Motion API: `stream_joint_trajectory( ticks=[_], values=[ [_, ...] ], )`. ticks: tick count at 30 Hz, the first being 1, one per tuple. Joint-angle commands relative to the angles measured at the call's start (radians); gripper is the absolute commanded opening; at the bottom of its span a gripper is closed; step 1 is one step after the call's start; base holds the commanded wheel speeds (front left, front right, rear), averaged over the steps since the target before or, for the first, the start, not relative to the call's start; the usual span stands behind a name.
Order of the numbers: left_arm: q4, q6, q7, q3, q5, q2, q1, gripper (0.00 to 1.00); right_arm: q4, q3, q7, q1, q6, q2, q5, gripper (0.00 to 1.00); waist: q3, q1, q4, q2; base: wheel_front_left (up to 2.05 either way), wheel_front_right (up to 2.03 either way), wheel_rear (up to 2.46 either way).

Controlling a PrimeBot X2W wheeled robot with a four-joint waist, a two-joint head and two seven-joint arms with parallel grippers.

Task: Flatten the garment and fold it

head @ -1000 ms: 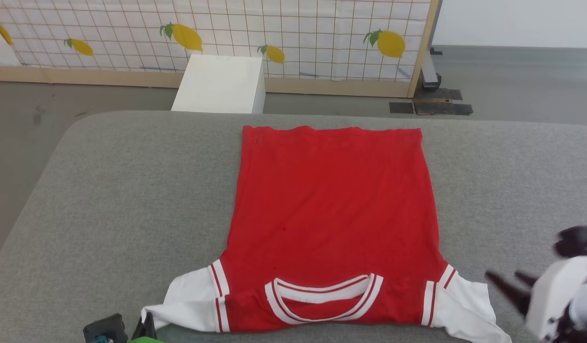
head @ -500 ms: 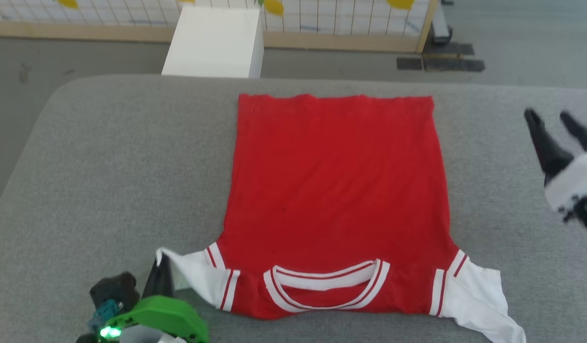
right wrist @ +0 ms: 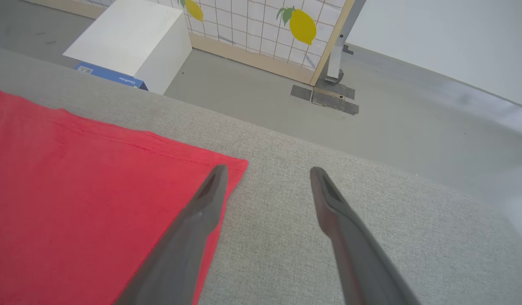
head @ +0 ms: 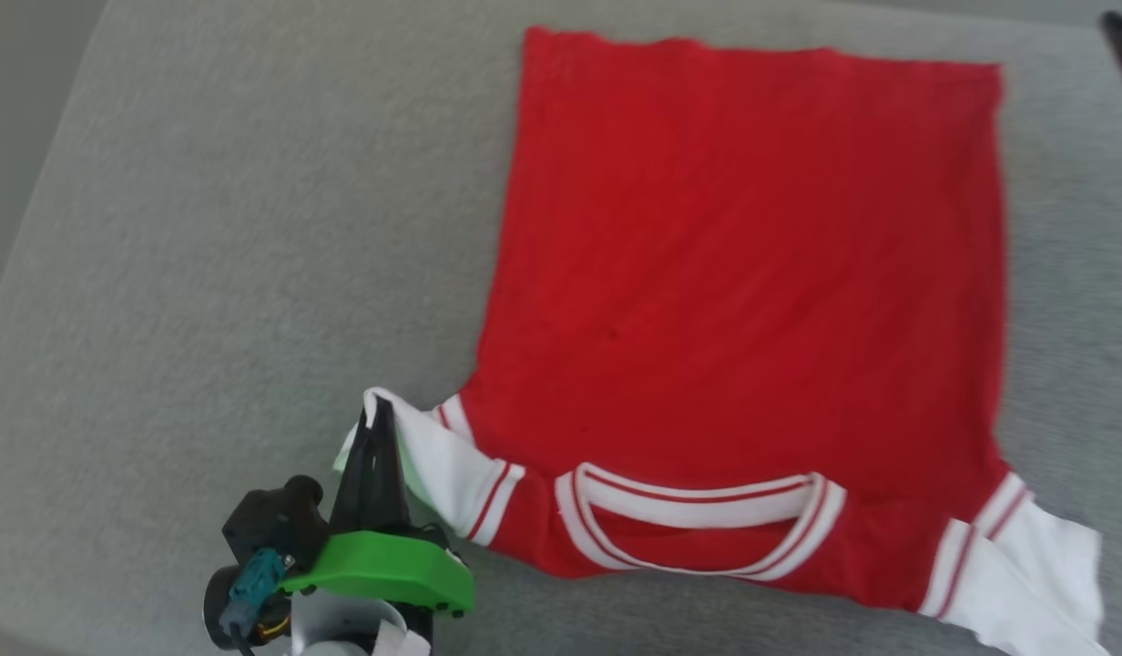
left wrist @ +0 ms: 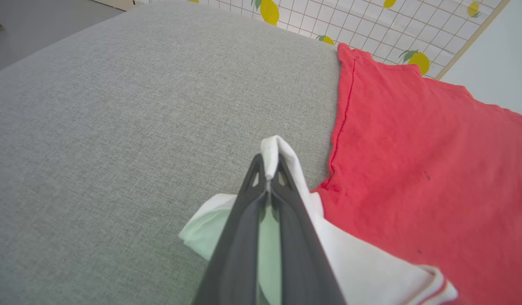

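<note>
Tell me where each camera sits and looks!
Head view: on the robot's head, looking down at the red shirt on the grey table; the left gripper shows, pinching a white sleeve.
Left wrist view: on the left wrist, looking along its shut fingers over the sleeve toward the lemon screen.
Right wrist view: on the right wrist, looking along the open right gripper past the shirt's corner toward a white box.
Shared: both wrist views see the lemon screen.

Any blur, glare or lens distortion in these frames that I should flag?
Head view: slight motion blur, the shirt smeared along its right edge. Left wrist view: sharp, even light, green tint on the sleeve beside the left gripper. Right wrist view: the right gripper looks soft, hazy smear at the right edge.
</note>
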Motion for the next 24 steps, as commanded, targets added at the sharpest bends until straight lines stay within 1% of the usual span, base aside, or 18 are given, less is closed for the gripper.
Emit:
stream_joint_trajectory(
  ticks=[1,6,10,15,20,21,22,23,24],
  values=[
    [-0.012,0.009,-0.012,-0.006,0.012,-0.005,0.002,0.0,0.016,0.015,0.024,-0.03,-0.002,-0.016,-0.015,1.0,0.135,-0.0003,0.137,0.0,0.0,0.0,0.0],
    [-0.041,0.013,-0.034,-0.033,0.01,-0.016,0.005,0.0,0.071,0.071,0.13,-0.1,-0.002,-0.054,-0.043,1.0,0.18,-0.0003,0.178,0.0,0.0,0.0,0.0],
    [-0.045,0.015,-0.047,-0.053,0.001,-0.022,0.002,0.0,0.103,0.085,0.219,-0.125,-0.002,-0.072,-0.074,1.0,0.212,-0.0003,0.188,0.0,0.0,0.0,0.0],
    [-0.035,0.014,-0.058,-0.076,-0.005,-0.028,-0.014,0.0,0.112,0.086,0.273,-0.126,-0.002,-0.08,-0.088,1.0,0.242,-0.0003,0.188,0.0,0.0,0.0,0.0],
    [-0.022,0.019,-0.062,-0.084,-0.004,-0.029,-0.025,0.0,0.11,0.109,0.31,-0.104,-0.002,-0.081,-0.064,1.0,0.241,-0.0003,0.17,0.0,0.0,0.0,0.0],
    [-0.019,0.019,-0.062,-0.084,-0.004,-0.029,-0.027,0.0,0.108,0.114,0.314,-0.102,-0.002,-0.082,-0.058,0.75,0.237,-0.0003,0.164,0.0,0.0,0.0,0.0],
    [-0.016,0.019,-0.06,-0.084,-0.003,-0.027,-0.029,0.0,0.106,0.117,0.317,-0.1,-0.002,-0.082,-0.054,0.14,0.231,-0.0003,0.159,0.0,0.0,0.0,0.0],
    [-0.012,0.02,-0.058,-0.083,-0.003,-0.025,-0.031,0.0,0.104,0.121,0.322,-0.098,-0.002,-0.081,-0.047,0.0,0.223,-0.0003,0.154,0.0,0.0,0.0,0.0],
    [-0.01,0.02,-0.057,-0.082,-0.004,-0.023,-0.032,0.0,0.104,0.123,0.327,-0.098,-0.002,-0.08,-0.04,0.0,0.216,-0.0003,0.149,0.0,0.0,0.0,0.0]
  ],
)
